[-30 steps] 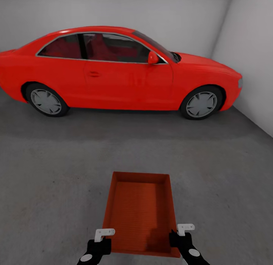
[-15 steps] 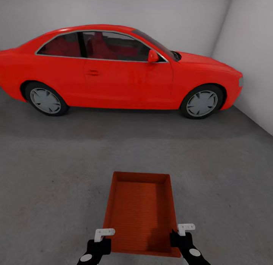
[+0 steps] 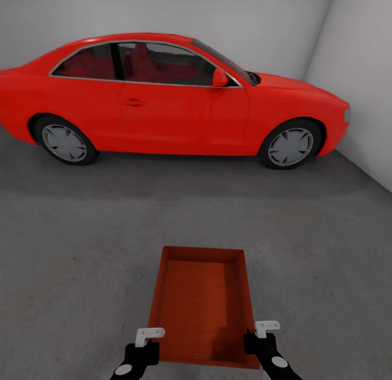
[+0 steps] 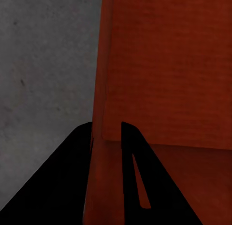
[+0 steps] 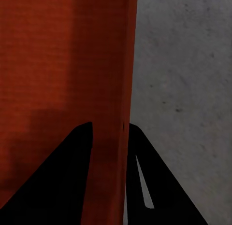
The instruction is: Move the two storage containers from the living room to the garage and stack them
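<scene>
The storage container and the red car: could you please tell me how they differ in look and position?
The storage container is a duller rust-red; the car is bright, glossy red. The container is near, gripped on its side walls by the left gripper and right gripper; the car stands far back, by the wall. Both are reddish.

A red coupe point(image 3: 163, 97) stood side-on, well ahead of the left gripper point(image 3: 154, 346) and right gripper point(image 3: 252, 340), nose toward the right gripper's side. Its front wheel point(image 3: 290, 147) sat far beyond the right gripper, its rear wheel point(image 3: 64, 143) far out past the left. A side mirror point(image 3: 219, 78) jutted out.
</scene>
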Controlling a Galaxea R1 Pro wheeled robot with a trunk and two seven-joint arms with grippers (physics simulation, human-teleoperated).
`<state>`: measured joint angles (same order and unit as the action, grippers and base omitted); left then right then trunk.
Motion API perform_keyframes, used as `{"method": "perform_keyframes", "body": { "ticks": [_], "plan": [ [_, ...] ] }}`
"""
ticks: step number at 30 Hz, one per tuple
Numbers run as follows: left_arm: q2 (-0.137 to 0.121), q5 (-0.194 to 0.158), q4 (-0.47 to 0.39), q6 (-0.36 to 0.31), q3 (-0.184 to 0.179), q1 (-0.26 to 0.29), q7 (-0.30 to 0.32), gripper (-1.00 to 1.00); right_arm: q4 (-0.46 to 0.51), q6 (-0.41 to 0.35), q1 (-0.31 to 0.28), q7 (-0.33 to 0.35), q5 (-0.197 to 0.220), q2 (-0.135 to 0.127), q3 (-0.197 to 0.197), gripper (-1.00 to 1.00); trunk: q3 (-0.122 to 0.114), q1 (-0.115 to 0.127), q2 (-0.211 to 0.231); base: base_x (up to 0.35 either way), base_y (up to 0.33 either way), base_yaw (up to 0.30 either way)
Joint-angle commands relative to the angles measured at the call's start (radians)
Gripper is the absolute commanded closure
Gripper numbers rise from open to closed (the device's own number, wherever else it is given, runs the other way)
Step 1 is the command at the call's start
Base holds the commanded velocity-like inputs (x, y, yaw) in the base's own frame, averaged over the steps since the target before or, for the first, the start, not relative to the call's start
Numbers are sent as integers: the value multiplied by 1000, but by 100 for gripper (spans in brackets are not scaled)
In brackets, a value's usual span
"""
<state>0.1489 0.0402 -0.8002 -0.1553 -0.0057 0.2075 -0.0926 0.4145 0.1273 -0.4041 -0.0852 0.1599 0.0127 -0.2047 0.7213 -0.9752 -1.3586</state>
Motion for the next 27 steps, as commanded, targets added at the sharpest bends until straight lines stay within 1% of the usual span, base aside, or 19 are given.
{"method": "perform_keyframes", "body": {
  "ticks": [1,17,26,27],
  "plan": [
    [26,-2,1,-6,-8,0,5,100,12,5,-1,4,9,38,-2,100,4,-4,-8,0,0,0],
    [26,-2,1,-6,-8,0,6,100,12,5,-1,2,9,38,-2,100,54,-65,-120,0,0,0],
    [26,-2,1,-7,-8,0,6,100,12,5,-1,2,9,38,-2,100,54,-65,-120,0,0,0],
    [26,-2,1,-7,-8,0,6,100,12,5,-1,2,9,38,-2,100,57,-69,-127,0,0,0]
  ]
}}
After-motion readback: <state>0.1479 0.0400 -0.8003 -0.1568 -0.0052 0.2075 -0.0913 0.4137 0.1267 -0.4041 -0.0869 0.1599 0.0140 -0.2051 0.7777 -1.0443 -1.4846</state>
